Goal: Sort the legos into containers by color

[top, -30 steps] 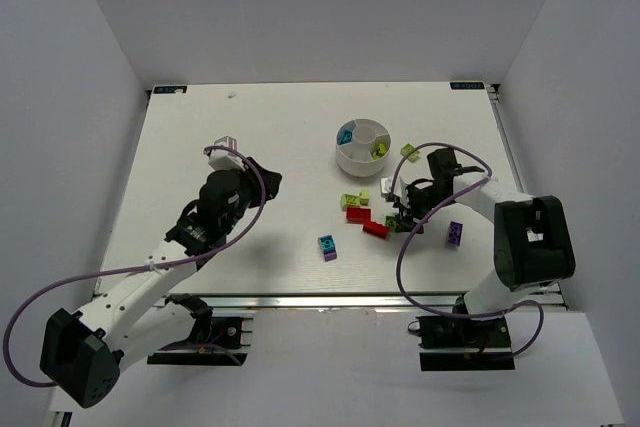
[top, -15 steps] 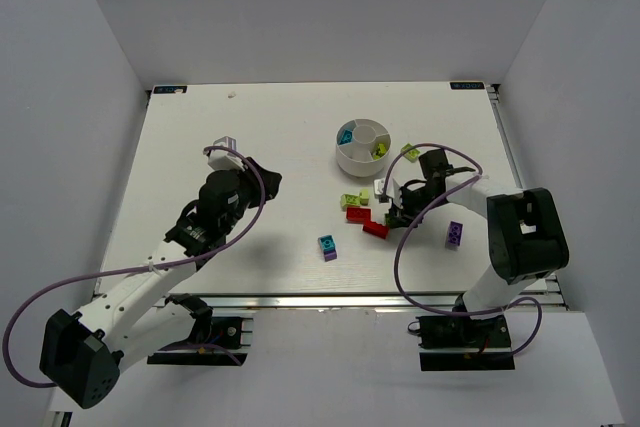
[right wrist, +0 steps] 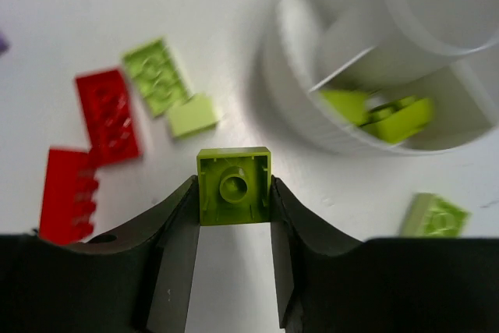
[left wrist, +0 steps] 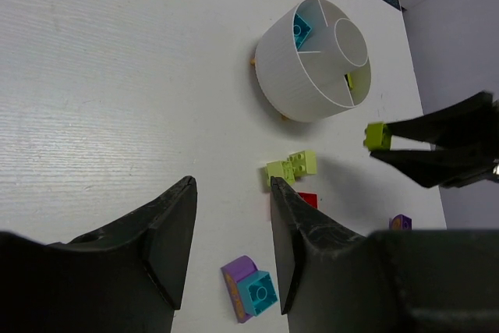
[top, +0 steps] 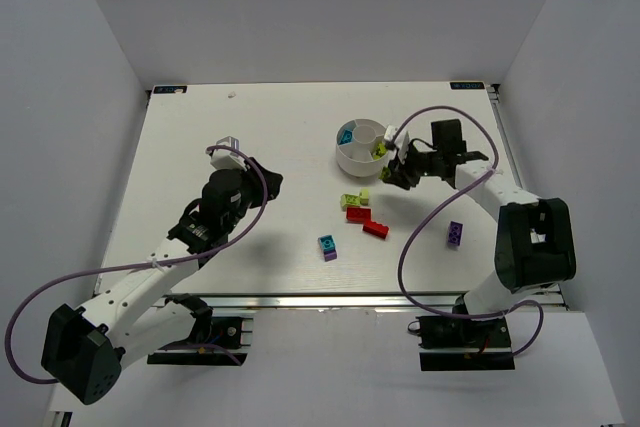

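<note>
My right gripper (right wrist: pixel 234 194) is shut on a lime green lego (right wrist: pixel 234 183), held above the table just in front of the white divided dish (right wrist: pixel 312 107). In the top view this gripper (top: pixel 388 173) is at the dish's (top: pixel 350 158) near right side. One dish compartment holds lime legos (right wrist: pixel 383 111), another a cyan one (left wrist: pixel 302 27). Two lime legos (top: pixel 352 199), two red ones (top: pixel 366 221), a cyan-on-purple lego (top: pixel 327 246) and a purple lego (top: pixel 455 234) lie on the table. My left gripper (left wrist: pixel 232 193) is open and empty, hovering over the table left of them.
One more lime lego (right wrist: pixel 434 214) lies on the table right of the dish. White walls enclose the table on the left, back and right. My left arm (top: pixel 190 232) stretches over the table's left half.
My right gripper has risen from beside the red legos and moved back toward the dish with the lime lego in it. The left arm has not moved.
</note>
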